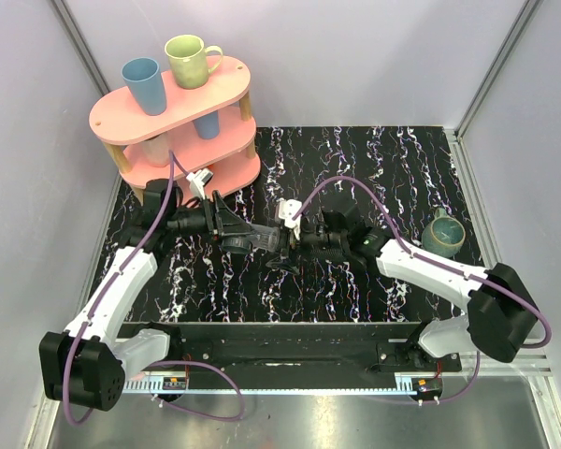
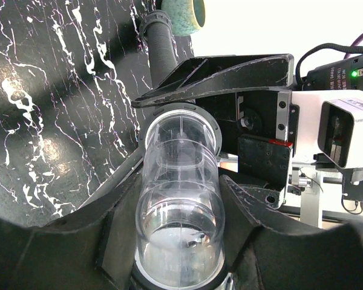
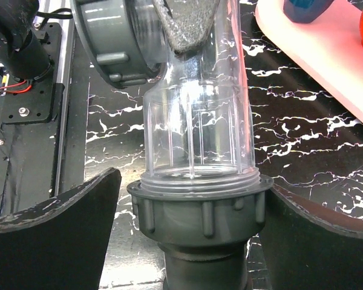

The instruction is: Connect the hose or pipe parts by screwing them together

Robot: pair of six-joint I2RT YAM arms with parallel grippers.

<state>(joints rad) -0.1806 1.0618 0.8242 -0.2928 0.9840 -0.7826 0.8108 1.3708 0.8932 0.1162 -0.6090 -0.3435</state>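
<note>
Clear tubular fitting [image 3: 196, 115] seated in grey ribbed collar [image 3: 199, 211] (dark stub [image 3: 206, 272] below), right tool [image 3: 193, 181] spread either side.

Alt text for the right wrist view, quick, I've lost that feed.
A clear tube stands in a grey ribbed collar between the open fingers of the right hand. A left hand finger presses the tube's far end beside a second grey collar.
</note>
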